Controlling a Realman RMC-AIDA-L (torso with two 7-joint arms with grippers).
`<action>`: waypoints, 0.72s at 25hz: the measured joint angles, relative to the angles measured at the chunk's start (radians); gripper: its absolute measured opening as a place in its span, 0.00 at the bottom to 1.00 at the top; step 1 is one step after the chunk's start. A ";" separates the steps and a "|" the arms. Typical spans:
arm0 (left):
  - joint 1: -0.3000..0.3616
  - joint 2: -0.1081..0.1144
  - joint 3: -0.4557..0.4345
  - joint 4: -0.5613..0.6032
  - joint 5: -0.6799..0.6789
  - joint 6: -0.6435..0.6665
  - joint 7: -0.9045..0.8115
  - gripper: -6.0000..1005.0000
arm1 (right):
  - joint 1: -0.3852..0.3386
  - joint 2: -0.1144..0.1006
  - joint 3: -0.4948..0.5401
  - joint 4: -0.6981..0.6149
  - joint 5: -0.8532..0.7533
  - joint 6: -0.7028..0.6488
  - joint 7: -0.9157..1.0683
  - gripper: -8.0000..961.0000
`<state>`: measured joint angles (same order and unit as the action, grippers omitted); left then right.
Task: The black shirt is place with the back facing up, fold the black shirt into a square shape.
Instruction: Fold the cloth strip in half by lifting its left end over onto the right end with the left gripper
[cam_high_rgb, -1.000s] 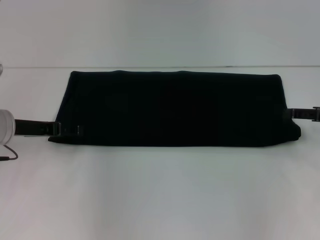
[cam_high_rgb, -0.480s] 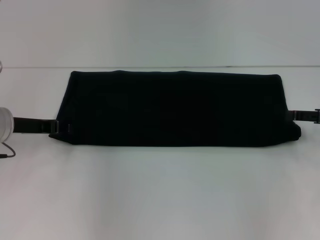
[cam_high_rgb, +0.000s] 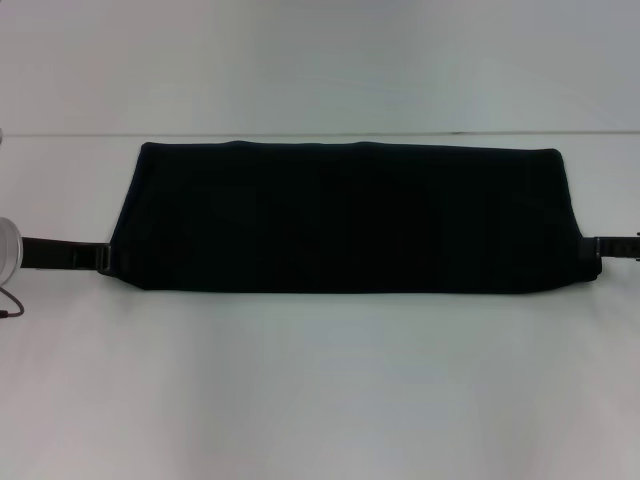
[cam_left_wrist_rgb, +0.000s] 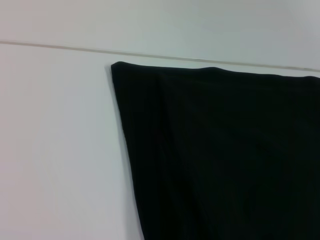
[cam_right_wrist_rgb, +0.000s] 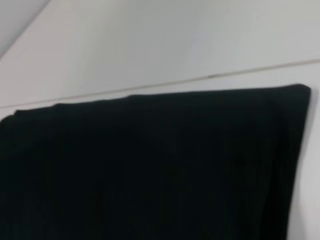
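Observation:
The black shirt (cam_high_rgb: 350, 218) lies flat on the white table (cam_high_rgb: 320, 390) as a long, wide band, its far edge straight and its near edge slightly wider. My left gripper (cam_high_rgb: 100, 257) sits low at the shirt's near left corner, right at the cloth's edge. At the near right corner is my right gripper (cam_high_rgb: 600, 246), also at the edge. In the left wrist view the shirt (cam_left_wrist_rgb: 225, 160) shows its far left corner, and in the right wrist view the shirt (cam_right_wrist_rgb: 150, 170) shows its far right corner. No fingers appear in either wrist view.
A thin seam line (cam_high_rgb: 320, 133) crosses the table just beyond the shirt. The left arm's silver wrist (cam_high_rgb: 6, 255) and a thin cable (cam_high_rgb: 12, 305) sit at the left border. White tabletop surrounds the shirt.
Both grippers have slid outward to the shirt's near corners, the left one to the left and the right one mainly toward the near side. The near left corner is now pinched in my left gripper.

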<state>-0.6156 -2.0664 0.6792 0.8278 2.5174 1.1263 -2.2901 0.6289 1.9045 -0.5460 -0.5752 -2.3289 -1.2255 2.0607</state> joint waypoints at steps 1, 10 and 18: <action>0.000 0.000 0.000 0.000 0.000 0.002 0.000 0.04 | 0.000 0.000 0.000 -0.001 -0.007 0.000 0.006 0.84; -0.003 0.000 0.002 -0.001 0.000 0.005 0.002 0.01 | 0.004 0.012 0.000 0.005 -0.032 0.011 0.007 0.84; -0.002 -0.002 0.002 -0.003 0.000 0.000 0.011 0.01 | 0.019 0.038 -0.037 0.006 -0.032 0.058 0.007 0.69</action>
<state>-0.6178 -2.0685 0.6810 0.8252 2.5172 1.1266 -2.2789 0.6484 1.9428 -0.5826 -0.5691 -2.3610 -1.1672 2.0672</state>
